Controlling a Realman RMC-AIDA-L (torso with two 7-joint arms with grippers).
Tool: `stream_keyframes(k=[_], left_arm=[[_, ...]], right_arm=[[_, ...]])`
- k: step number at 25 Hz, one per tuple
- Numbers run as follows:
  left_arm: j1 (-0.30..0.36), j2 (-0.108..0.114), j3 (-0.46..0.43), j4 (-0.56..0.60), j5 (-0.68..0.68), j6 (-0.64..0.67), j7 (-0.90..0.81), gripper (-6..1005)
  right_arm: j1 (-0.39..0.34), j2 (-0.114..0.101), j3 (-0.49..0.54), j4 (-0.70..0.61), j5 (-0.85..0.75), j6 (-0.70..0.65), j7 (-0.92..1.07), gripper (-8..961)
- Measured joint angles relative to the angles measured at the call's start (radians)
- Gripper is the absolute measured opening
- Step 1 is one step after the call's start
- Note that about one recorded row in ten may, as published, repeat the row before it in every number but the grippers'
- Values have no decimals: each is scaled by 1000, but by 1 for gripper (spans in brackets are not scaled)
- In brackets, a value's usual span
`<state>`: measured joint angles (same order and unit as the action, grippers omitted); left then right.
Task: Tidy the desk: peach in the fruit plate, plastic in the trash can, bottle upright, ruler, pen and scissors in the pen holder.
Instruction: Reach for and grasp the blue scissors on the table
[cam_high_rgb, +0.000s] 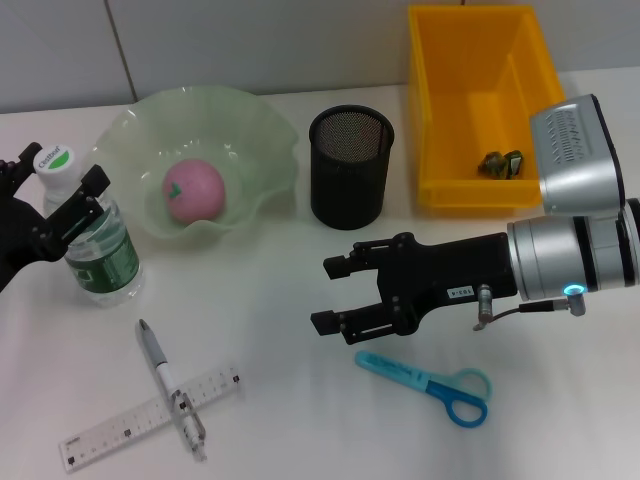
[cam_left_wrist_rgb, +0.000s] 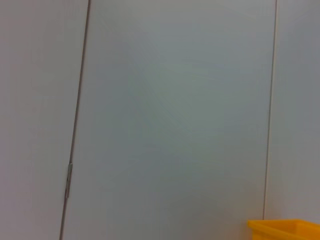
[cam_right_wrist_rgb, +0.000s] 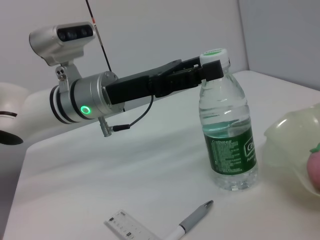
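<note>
Bottle (cam_high_rgb: 95, 240) stands upright on the worktop's left, left hand (cam_high_rgb: 52, 205) open around its neck under the green-marked cap; its green label is unreadable. Thin plastic looks light and slippery. Right hand (cam_high_rgb: 340, 295) hovers released above the blue scissors (cam_high_rgb: 430, 383).

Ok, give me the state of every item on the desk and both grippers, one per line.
bottle: upright, cap on
left gripper: fingers around the bottle's neck
peach: in the fruit plate
pen holder: upright, looks empty
trash can: holds plastic
pen: lying across the ruler
scissors: closed, flat on desk
right gripper: open, above the desk beside the scissors
</note>
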<state>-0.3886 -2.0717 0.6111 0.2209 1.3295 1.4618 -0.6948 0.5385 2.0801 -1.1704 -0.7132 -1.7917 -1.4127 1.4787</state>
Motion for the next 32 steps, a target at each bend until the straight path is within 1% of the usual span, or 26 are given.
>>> stream_keyframes(k=[11, 14, 15, 16, 19, 20, 21, 22, 23, 25, 26, 27, 30, 31, 32], left_arm=[[5, 2, 6, 8, 6, 15, 0, 826], [24, 6, 11, 24, 7, 32, -8, 824], [46, 8, 14, 46, 7, 55, -33, 824], [46, 8, 14, 46, 7, 55, -33, 823], [98, 11, 25, 118, 27, 102, -123, 822], [136, 12, 42, 186, 66, 129, -212, 821], [136, 12, 42, 186, 66, 129, -212, 821], [160, 12, 55, 240, 105, 149, -277, 820], [160, 12, 55, 240, 105, 149, -277, 820], [185, 12, 66, 295, 166, 192, -353, 819], [185, 12, 66, 295, 166, 192, -353, 819], [194, 12, 68, 314, 193, 220, -377, 818], [194, 12, 68, 314, 193, 220, -377, 817], [202, 12, 68, 336, 244, 301, -402, 816], [199, 12, 68, 354, 281, 327, -414, 816]], right_arm=[[-5, 2, 0, 0, 0, 0, 0, 770], [-6, 2, 1, 0, 0, 0, 0, 769], [-7, 1, 6, 0, 0, 0, 0, 769], [-7, 1, 6, 0, 0, 0, 0, 769], [-9, 1, 12, -1, 0, 0, 0, 769], [-10, 0, 15, -3, 0, -1, 0, 769], [-10, 0, 15, -3, 0, -1, 0, 769], [-11, 0, 16, -5, 0, -1, 0, 769], [-11, 0, 16, -5, 0, -1, 0, 769], [-9, 0, 16, -9, 2, -1, 4, 769], [-9, 0, 16, -9, 2, -1, 4, 769], [-8, 0, 16, -9, 8, -1, 8, 769], [-7, 0, 16, -10, 22, -2, 10, 769], [-7, 0, 16, -10, 22, -2, 10, 769], [-8, 0, 22, -10, 31, -2, 11, 769]])
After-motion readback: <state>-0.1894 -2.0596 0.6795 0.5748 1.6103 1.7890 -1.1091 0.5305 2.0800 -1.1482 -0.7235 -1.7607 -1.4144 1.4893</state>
